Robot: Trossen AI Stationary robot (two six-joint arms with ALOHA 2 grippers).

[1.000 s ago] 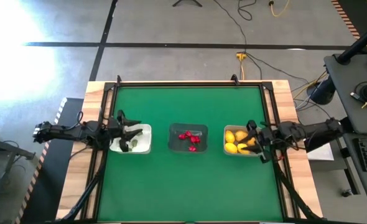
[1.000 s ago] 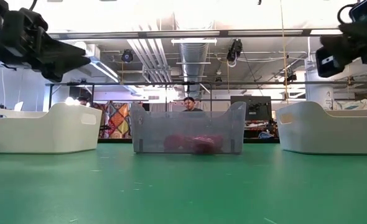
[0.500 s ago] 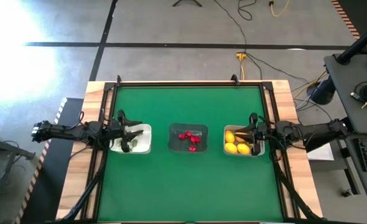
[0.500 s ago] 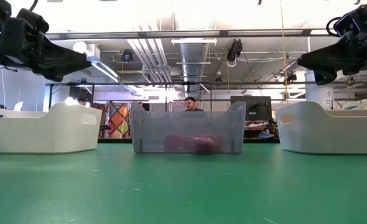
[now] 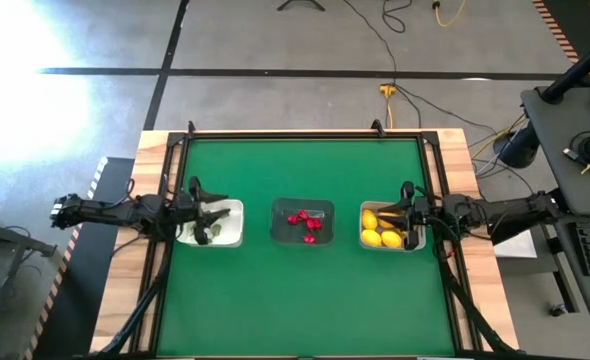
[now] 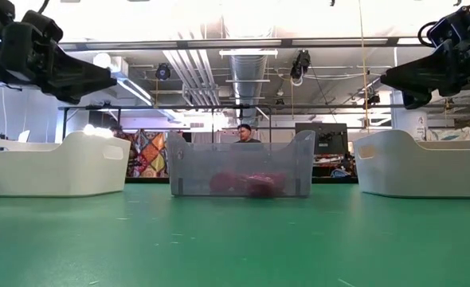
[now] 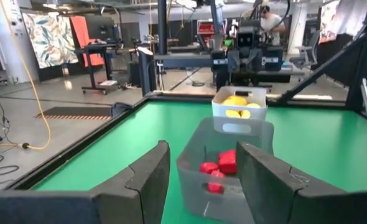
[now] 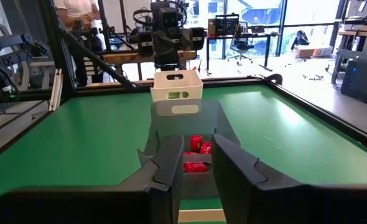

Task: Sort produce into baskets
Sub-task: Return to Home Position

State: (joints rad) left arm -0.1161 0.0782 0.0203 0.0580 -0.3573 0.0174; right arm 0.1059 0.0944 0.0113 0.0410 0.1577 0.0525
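Observation:
Three baskets stand in a row across the table. The white one [image 5: 233, 238] on the left holds green bits [image 5: 215, 231]. The dark transparent one [image 5: 280, 222] in the middle holds red bits [image 5: 305, 222]. The pale one [image 5: 365, 243] on the right holds yellow lemon-like fruits [image 5: 379, 229]. My left gripper [image 5: 215, 213] hovers level over the white basket, open and empty [image 7: 202, 174]. My right gripper [image 5: 405, 224] hovers level over the pale basket; its fingers stand a narrow gap apart with nothing between them [image 8: 199, 165].
Black frame rails [image 5: 305, 133] run along the table's far, left and right edges. Bare green mat [image 5: 305, 300] lies between the baskets and the near edge, and more [image 5: 305, 170] behind them. People show in the room beyond the table [image 6: 243, 133].
My right gripper has tipped up a little from a slant to lying level above the pale basket, fingers pointing toward the table's left, and has shifted slightly toward the far edge. The baskets have stayed where they were.

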